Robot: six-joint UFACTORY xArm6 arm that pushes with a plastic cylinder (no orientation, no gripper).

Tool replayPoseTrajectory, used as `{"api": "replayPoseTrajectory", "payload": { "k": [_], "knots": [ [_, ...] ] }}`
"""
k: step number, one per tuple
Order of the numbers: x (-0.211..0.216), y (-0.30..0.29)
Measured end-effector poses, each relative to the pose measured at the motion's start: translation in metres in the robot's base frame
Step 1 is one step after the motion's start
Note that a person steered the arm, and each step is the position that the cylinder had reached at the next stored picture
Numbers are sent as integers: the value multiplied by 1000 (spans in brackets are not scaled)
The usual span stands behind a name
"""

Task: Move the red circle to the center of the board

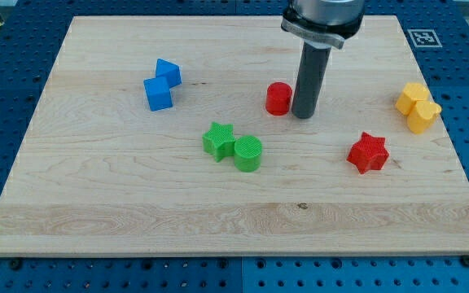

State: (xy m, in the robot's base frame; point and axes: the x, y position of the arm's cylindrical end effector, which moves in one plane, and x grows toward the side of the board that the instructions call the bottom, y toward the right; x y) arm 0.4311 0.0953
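My tip [303, 115] just right of the red circle [278, 98], mid-board [137, 203].

A blue cube touching a blue triangle sits at ten o'clock on the wooden board [96, 203]. Near the middle, toward seven o'clock, a green star [218, 140] touches a green cylinder [247, 153] just at its four o'clock. A red star [369, 152] lies at four o'clock, and a yellow block [418, 107] sits at three o'clock by the board's edge.
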Motion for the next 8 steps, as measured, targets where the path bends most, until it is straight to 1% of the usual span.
{"api": "replayPoseTrajectory", "payload": {
  "k": [1, 2, 3, 5, 6, 8],
  "knots": [
    [6, -5],
    [0, -19],
    [-24, -24],
    [-27, -24],
    [-39, -24],
    [-46, -24]
  ]
}}
